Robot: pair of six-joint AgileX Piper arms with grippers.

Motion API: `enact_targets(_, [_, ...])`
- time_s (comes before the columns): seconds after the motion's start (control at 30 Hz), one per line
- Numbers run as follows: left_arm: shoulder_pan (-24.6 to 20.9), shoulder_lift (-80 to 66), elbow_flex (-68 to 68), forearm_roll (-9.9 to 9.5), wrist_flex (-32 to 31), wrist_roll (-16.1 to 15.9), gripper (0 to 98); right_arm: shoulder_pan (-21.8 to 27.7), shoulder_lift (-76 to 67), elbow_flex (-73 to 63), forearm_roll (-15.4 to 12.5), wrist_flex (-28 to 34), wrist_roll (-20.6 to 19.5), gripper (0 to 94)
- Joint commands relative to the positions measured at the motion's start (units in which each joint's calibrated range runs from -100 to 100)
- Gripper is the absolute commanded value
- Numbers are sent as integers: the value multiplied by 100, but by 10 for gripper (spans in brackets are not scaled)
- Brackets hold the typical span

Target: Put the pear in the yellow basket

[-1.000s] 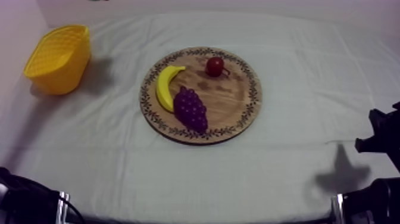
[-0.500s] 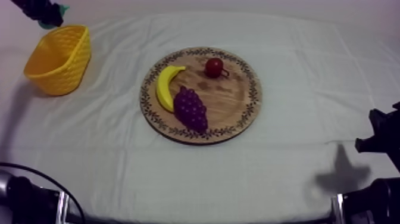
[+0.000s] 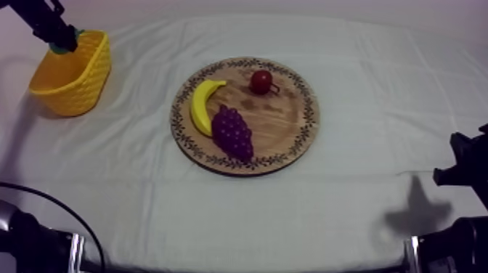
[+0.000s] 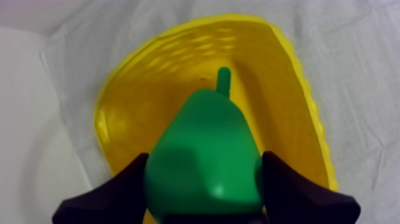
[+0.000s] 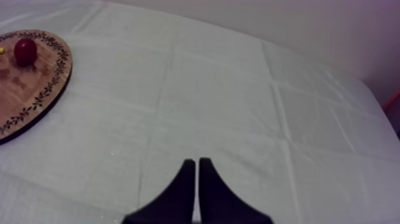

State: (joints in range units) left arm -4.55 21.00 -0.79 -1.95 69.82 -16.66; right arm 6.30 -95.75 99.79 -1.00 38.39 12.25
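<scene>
— Left gripper (image 4: 202, 182) is opening around the pear (image 4: 205, 143). One finger's at each side of it, and the stem points away from my cam.
— Where's that rel. to the yellow basket (image 4: 297, 95)?
— Pear hangs right over the basket's open mouth, w/ the inside wall behind it. Can't tell how high it is. In top view the gripper is at the basket's far rim, w/ a bit of green under it.
— Other arm?
— Right gripper (image 5: 196, 173) has its fingers together as a narrow wedge, nothing in them. It's low over bare cloth (image 5: 238, 89) on my right, well apart from the wooden board (image 3: 287, 120).
— What's on the board?
— Banana (image 3: 200, 105) and grapes (image 3: 232, 132), touching, on its left part. Small red fruit (image 3: 261, 81) is near the far rim, apart from both. Basket's well left of the board.
</scene>
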Motion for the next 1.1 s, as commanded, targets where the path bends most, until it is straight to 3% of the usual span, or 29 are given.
enact_targets(0.0, [-6, -63, 78, 10, -28, -2, 712, -2, -1, -1, 0, 0, -2, 3])
enact_targets(0.2, [17, -583, 512, 40, -172, 27, 791, -2, -1, -1, 0, 0, -2, 3])
enact_targets(0.5, [11, -1897, 1073, 192, -1, 43, 795, -2, -1, -1, 0, 0, -2, 3])
enact_targets(0.83, [133, -4279, 2144, 240, -227, 336, 665, -2, -1, -1, 0, 0, 3, 3])
enact_targets(1.07, [260, -6150, 3111, 295, -800, 621, 478, -2, -1, -1, 0, 0, 3, 3])
